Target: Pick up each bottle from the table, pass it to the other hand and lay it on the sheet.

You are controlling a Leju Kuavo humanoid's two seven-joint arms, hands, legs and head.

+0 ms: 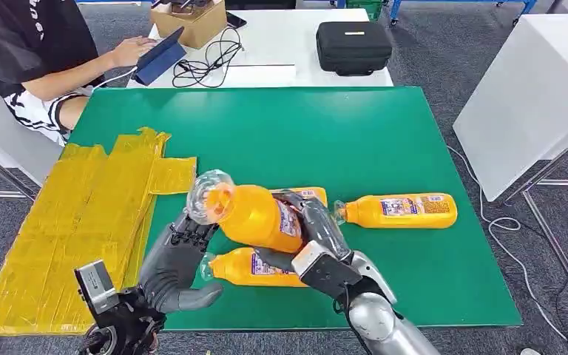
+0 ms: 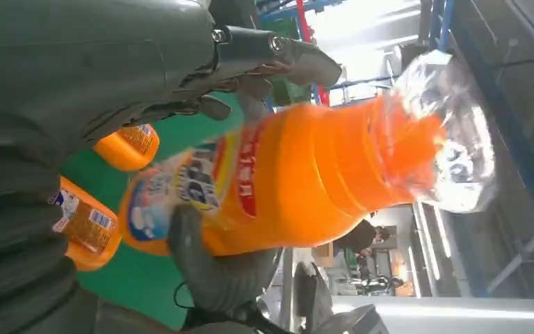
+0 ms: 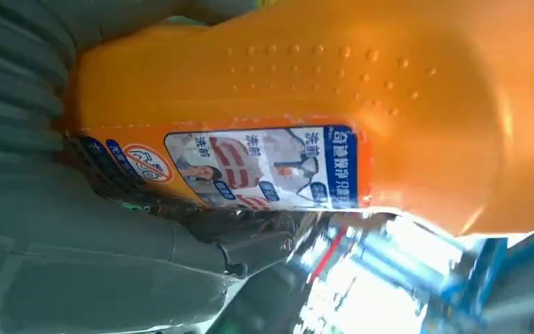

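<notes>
Orange bottle (image 1: 255,217) is up over the table (image 1: 384,148), base end gripped by your right hand (image 1: 318,240), left hand (image 1: 174,259) open under the wrapped cap—prob. slick, rigid plastic w/ some weight; take the body, not the cap.

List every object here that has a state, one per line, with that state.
Held orange bottle: lifted off the table, tilted, clear cap toward the left hand.
Right hand: grips the held bottle's body.
Left hand: at the bottle's cap end; grip unclear.
Bottle at right: lying on the green table.
Bottle below the held one: lying.
Yellow sheet: spread flat, no bottle on it.
Black case: closed.
</notes>
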